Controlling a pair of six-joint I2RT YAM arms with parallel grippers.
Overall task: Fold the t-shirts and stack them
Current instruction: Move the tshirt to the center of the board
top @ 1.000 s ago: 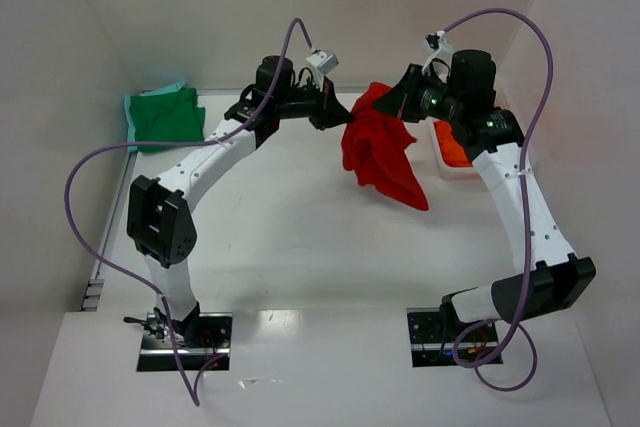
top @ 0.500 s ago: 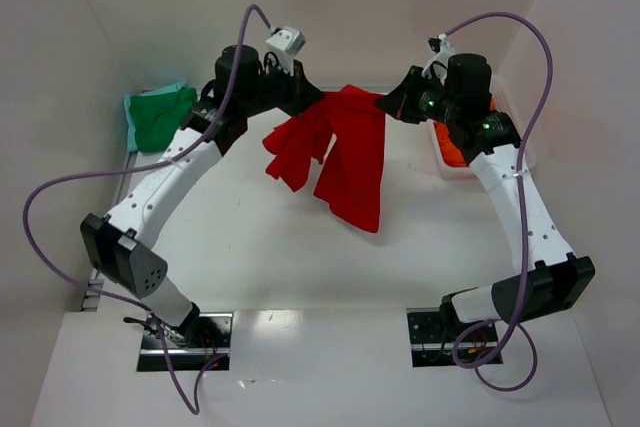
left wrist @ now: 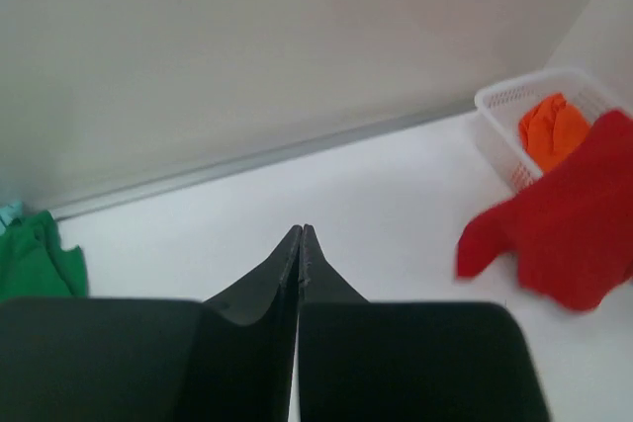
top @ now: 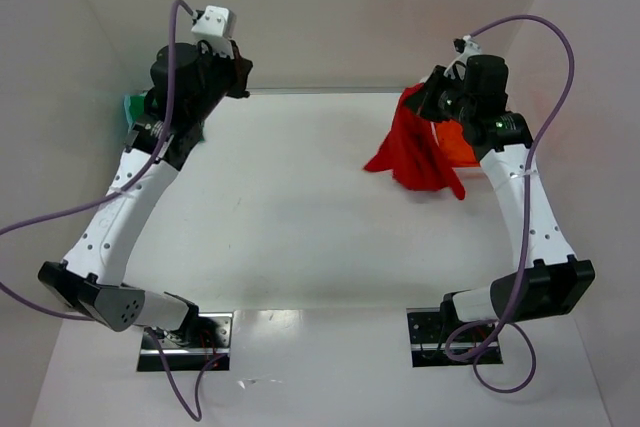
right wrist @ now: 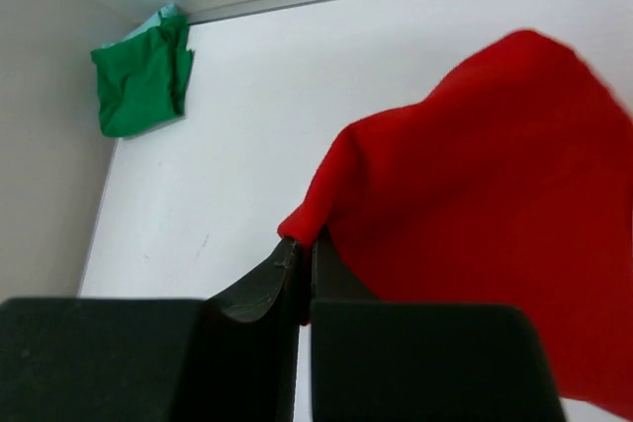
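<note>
The left fingers (left wrist: 259,282) are pressed together on nothing, the red t-shirt (left wrist: 569,229) drooping well apart, beside the basket (left wrist: 499,106) holding the orange t-shirt (left wrist: 552,127). The right fingers (right wrist: 252,289) pinch only a thin edge of red cloth, a hold that could slip. From above, the shirt hangs bunched over the surface (top: 300,207), likely to land crumpled or snag the basket.

- White shells, black joints on the left arm (top: 120,197); white camera box (top: 214,20) behind the left gripper (left wrist: 300,234).
- The right arm (top: 530,212) matches; small green light (top: 497,128) behind the right gripper (right wrist: 305,244).
- Looping purple cables (top: 535,18) off both arms.
- Matte black fingers (left wrist: 252,298), tapering to thin tips.
</note>
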